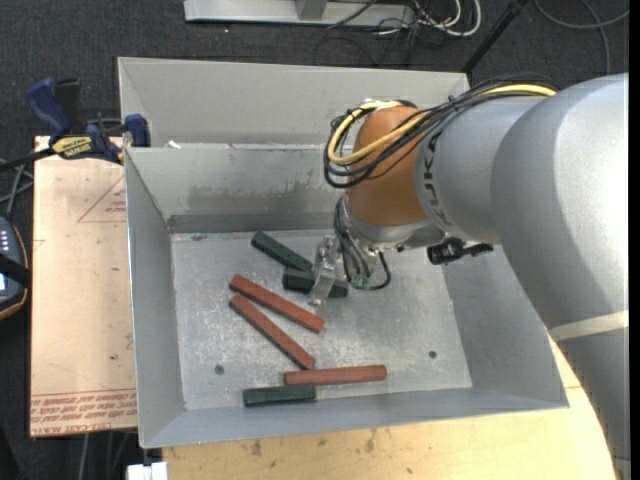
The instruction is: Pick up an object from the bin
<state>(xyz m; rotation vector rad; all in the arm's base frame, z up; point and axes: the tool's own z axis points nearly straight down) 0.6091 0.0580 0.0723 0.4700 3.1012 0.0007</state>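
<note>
My gripper (325,280) is low in the middle of the bin, toward the back. It stands right over a short dark green block (299,283), whose middle is hidden beneath it. A longer dark green stick (279,250) lies slanted just behind and left of that block. A reddish-brown stick (277,303) lies slanted just in front of the gripper, its right end near the gripper's tip. I see nothing lifted off the floor.
A second reddish-brown stick (272,332) lies parallel in front of the first. Near the front wall lie a third reddish-brown stick (335,375) and a dark green stick (279,396). The arm with its orange cover and cables comes in from the right.
</note>
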